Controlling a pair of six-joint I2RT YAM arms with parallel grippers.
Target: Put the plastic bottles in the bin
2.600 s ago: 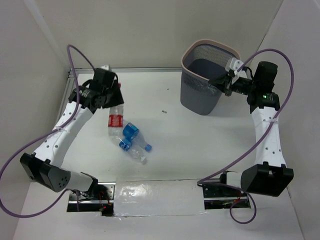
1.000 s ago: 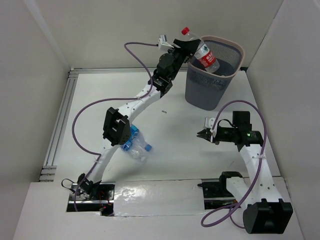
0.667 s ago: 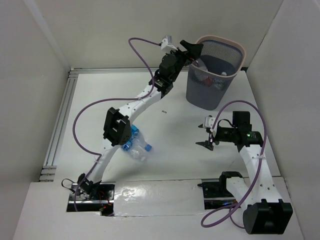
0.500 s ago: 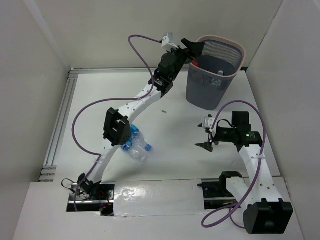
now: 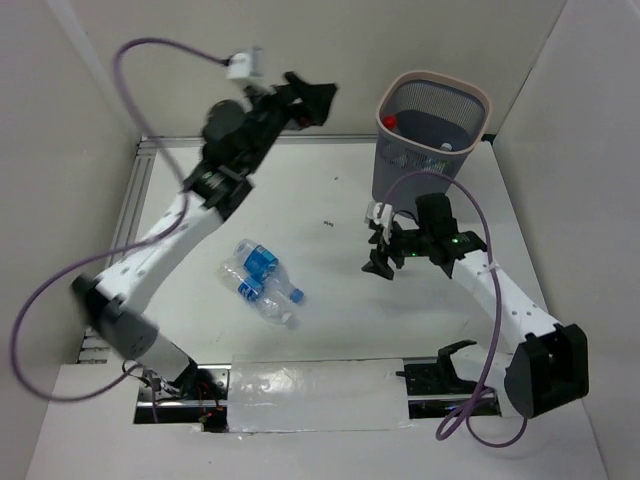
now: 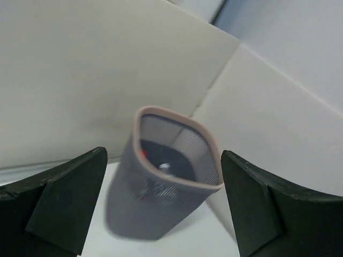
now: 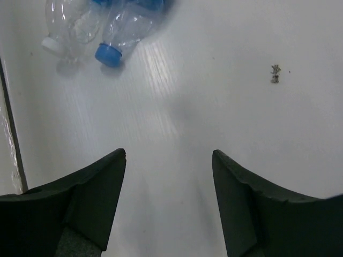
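Left claw point(image 6: 163, 154): jaws spread wide, empty, raised high above white bench point(image 5: 330, 310), left of tall grey mesh bin with pale pink rim point(image 5: 404, 170). Red cap point(image 5: 390, 122) and white cap point(image 5: 443, 147) show inside bin. Right claw point(image 7: 169, 154): jaws wide, empty, over bench near bin's front. Clear plastic bottles with blue and white caps point(image 5: 262, 280) lie clustered on bench, well apart from bin.

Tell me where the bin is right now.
In the top view, the bin stands at the far right of the table, just beyond the right gripper.
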